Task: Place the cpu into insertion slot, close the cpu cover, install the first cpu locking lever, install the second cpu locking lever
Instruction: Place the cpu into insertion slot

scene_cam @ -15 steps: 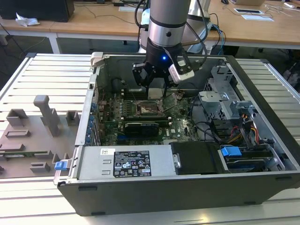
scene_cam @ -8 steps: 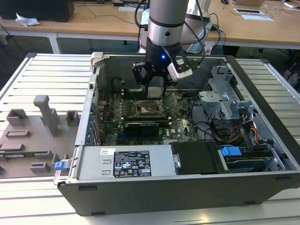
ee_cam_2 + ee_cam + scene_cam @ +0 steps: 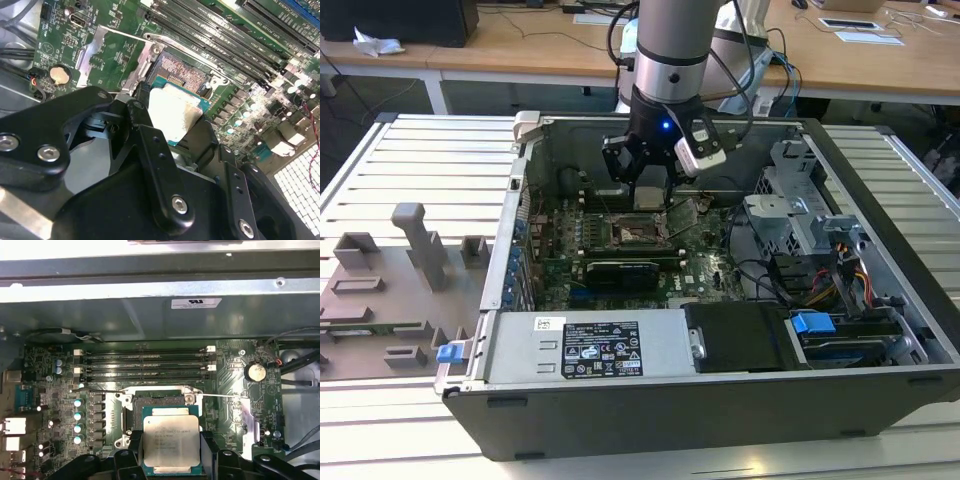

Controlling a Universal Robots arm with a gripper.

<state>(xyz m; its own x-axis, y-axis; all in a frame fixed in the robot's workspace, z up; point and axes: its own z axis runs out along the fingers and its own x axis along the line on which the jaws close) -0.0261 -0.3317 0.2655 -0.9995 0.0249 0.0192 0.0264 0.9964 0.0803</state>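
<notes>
Slatted metal desk [image 3: 420, 170] carries an open computer case [image 3: 720, 410]. In the exterior view we see the pincer [image 3: 650, 192] hanging at twelve o'clock of the insertion slot [image 3: 632, 232], with the cpu cover [image 3: 686, 214] raised at the slot's three o'clock. The first wrist view adds the grip: the pincer is clamped on the cpu [image 3: 171, 440] by two opposite edges. The chip is held flat, metal top up, partly over the open slot. Its longer sides run crosswise to the memory slots [image 3: 145, 365].
</notes>
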